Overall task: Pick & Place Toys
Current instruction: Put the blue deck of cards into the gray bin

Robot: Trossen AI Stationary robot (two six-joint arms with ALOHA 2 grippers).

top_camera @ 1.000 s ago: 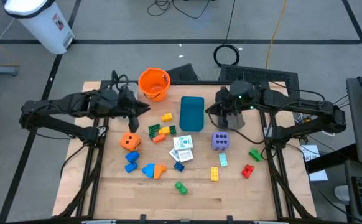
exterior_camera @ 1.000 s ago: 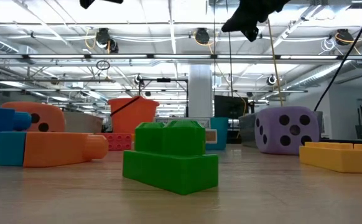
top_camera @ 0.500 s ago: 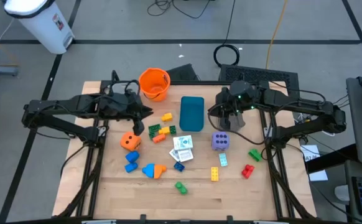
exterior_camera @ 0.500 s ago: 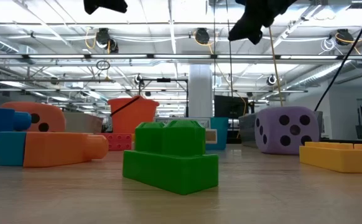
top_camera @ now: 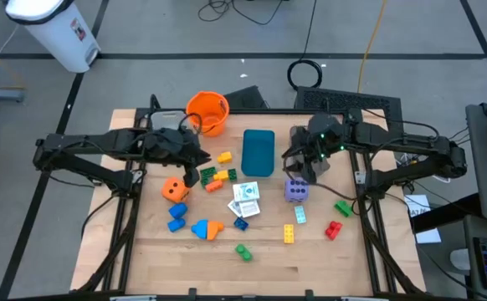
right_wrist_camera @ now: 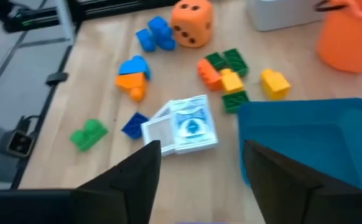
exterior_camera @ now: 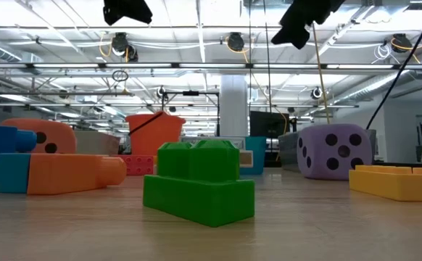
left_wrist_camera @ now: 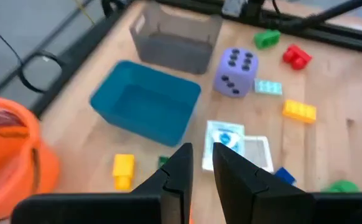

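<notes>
- Above the table's right half, the right gripper (top_camera: 304, 165) hangs with its fingers (right_wrist_camera: 134, 177) spread apart and nothing between them, just on the far side of the purple die (top_camera: 296, 190).
- Judged from the high view, the coming move turns on that short gap: the purple die sits on the near side of this gripper, close by, with the teal tray (top_camera: 258, 152) to the gripper's left. The die is a cube, so no long axis fixes the wrist angle.
- Over the left half, the left gripper (top_camera: 195, 158) is slightly open with nothing visibly held, hanging beside the brick cluster (top_camera: 217, 175); the orange die (top_camera: 175, 190) lies near and slightly left of it.
- For the purple die the right arm is clearly nearer; for the orange die and the brick cluster, the left arm.
- White cards (top_camera: 246, 197) lie in the middle between the two arms, with loose bricks scattered across the near half of the table.
- From the low view both grippers are seen well clear of the tabletop, a height the high view cannot give.
- Only the right wrist view shows its own fingers plainly spread, yet the purple die cannot be made out in it; the left wrist view shows that die standing beside a grey tray (left_wrist_camera: 176, 38).
</notes>
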